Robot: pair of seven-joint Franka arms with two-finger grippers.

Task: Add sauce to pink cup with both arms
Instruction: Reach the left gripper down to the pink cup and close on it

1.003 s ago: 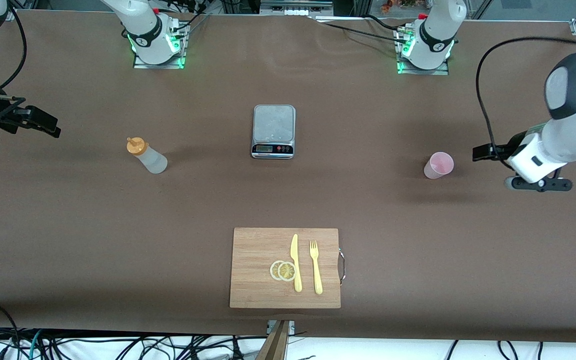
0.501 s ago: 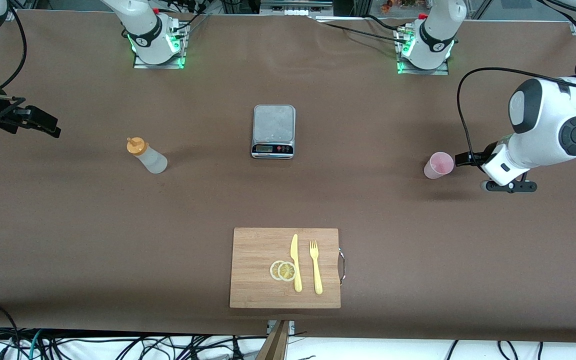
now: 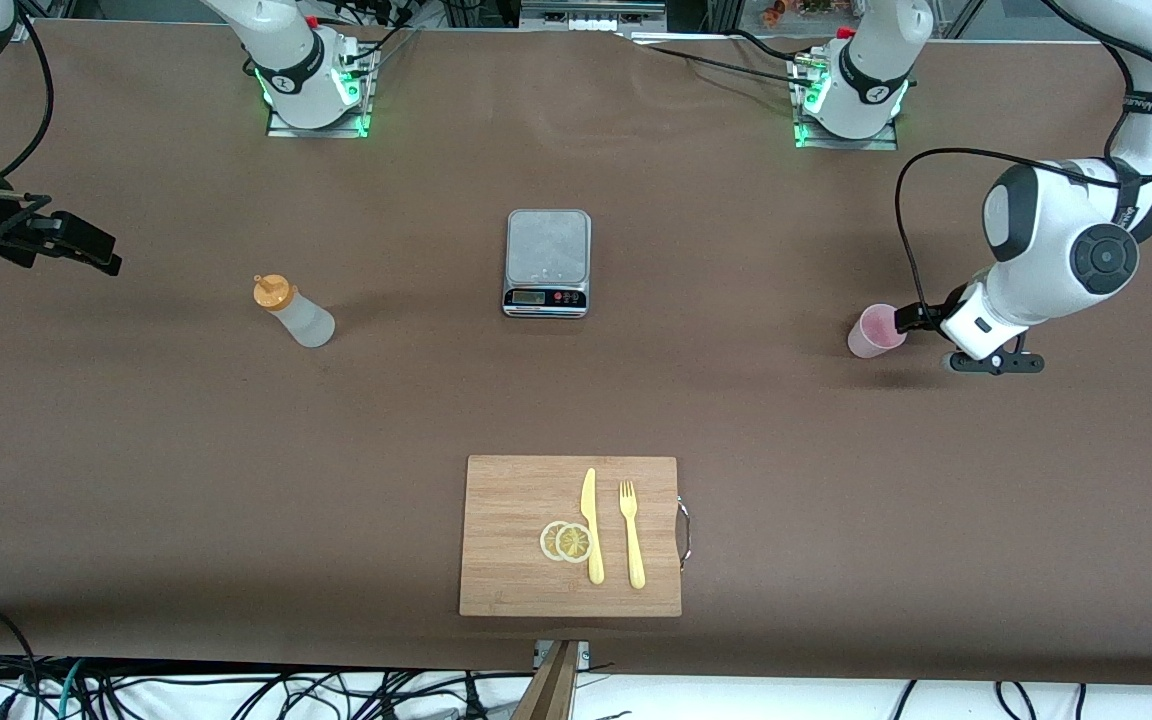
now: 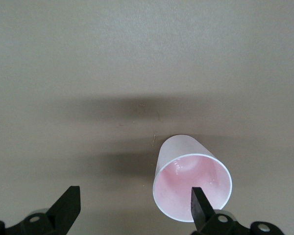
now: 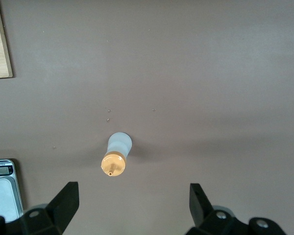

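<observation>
One open left gripper (image 4: 133,208) (fingers spread) beside pink cup (image 4: 191,178).

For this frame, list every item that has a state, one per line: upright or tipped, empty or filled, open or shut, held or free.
pink cup: upright, empty, free, beside the left gripper.
sauce bottle: upright, capped, untouched.
left gripper: open, at the cup, one finger in front of its rim.
right gripper: open, holding nothing.
kitchen scale: nothing on it.
cutting board: carries lemon slices, knife, fork.
</observation>
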